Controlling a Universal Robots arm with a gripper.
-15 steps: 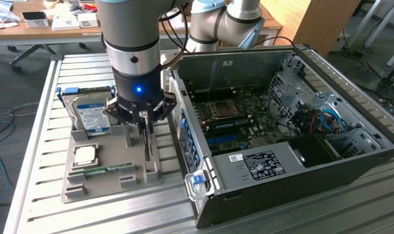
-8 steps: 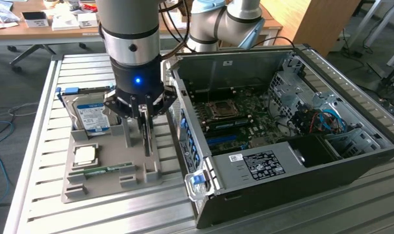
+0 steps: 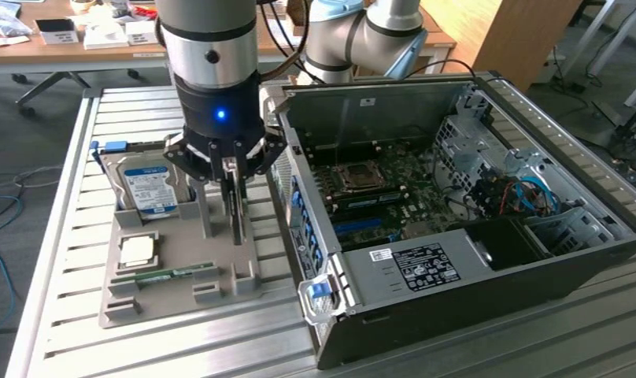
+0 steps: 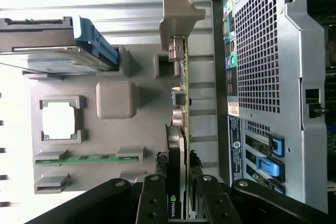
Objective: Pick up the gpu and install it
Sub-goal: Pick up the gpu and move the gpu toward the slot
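Exterior view looks steeply down from farther off; the close wrist view shares the tray [image 3: 171, 298] [image 4: 142, 124].

A slatted metal table [image 3: 61, 315] carries a grey parts holder [image 3: 155, 303] just beside an open computer case [image 3: 486, 307].

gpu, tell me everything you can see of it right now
The gpu is seen edge-on: a thin green circuit board with small components, a black cooler bearing an NVIDIA label on one face, and a silver metal bracket at the far end. It hangs on its edge above the grey holder tray, beside the open computer case, apart from it. The gripper is closed on its cooler end, a finger on each face.
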